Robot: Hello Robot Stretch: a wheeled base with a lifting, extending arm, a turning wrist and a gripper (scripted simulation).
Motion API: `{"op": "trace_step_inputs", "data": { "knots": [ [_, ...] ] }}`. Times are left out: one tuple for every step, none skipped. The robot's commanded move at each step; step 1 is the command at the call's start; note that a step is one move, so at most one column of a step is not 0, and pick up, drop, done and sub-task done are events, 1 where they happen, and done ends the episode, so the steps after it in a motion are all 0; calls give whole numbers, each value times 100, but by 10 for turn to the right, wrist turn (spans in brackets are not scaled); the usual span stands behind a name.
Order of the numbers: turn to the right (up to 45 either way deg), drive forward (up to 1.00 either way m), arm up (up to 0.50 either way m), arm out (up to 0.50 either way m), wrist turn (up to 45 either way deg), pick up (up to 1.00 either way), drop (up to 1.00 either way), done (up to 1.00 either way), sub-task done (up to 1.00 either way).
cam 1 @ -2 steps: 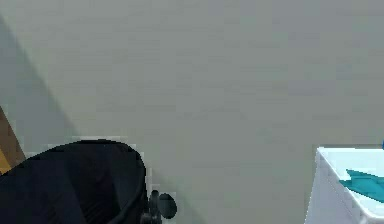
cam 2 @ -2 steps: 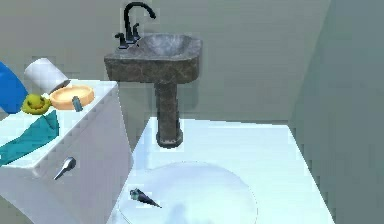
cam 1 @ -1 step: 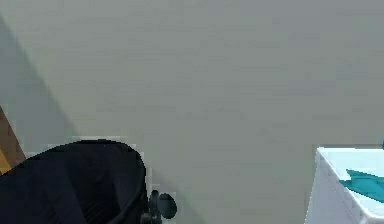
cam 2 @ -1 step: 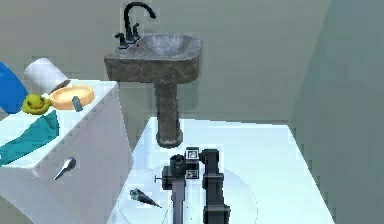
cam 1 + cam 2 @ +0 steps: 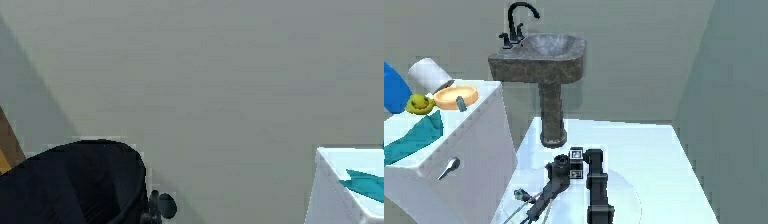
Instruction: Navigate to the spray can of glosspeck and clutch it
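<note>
One sink (image 5: 539, 60), one paper roll (image 5: 426, 72), one teal cloth (image 5: 409, 140). My end effector (image 5: 524, 200) is near the toilet (image 5: 469, 150); I cannot tell its grip or load.

Black bin (image 5: 75, 185) cut by bottom edge, white tank (image 5: 325, 195) cut at right, blue shape (image 5: 390, 85) cut at left edge, yellow-green blob (image 5: 421, 102) too small to name.

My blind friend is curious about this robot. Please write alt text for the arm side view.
A stone pedestal sink with a black faucet stands mid-picture. Left of it, a white toilet tank carries a paper roll, an orange dish and a teal cloth; the dark arm and gripper show below.
</note>
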Motion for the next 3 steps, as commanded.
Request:
{"op": "trace_step_inputs", "data": {
  "knots": [
    [0, 0, 0, 0, 450, 0, 0, 0, 0],
    [0, 0, 0, 0, 450, 0, 0, 0, 0],
    [0, 0, 0, 0, 120, 0, 0, 0, 0]
  ]
}}
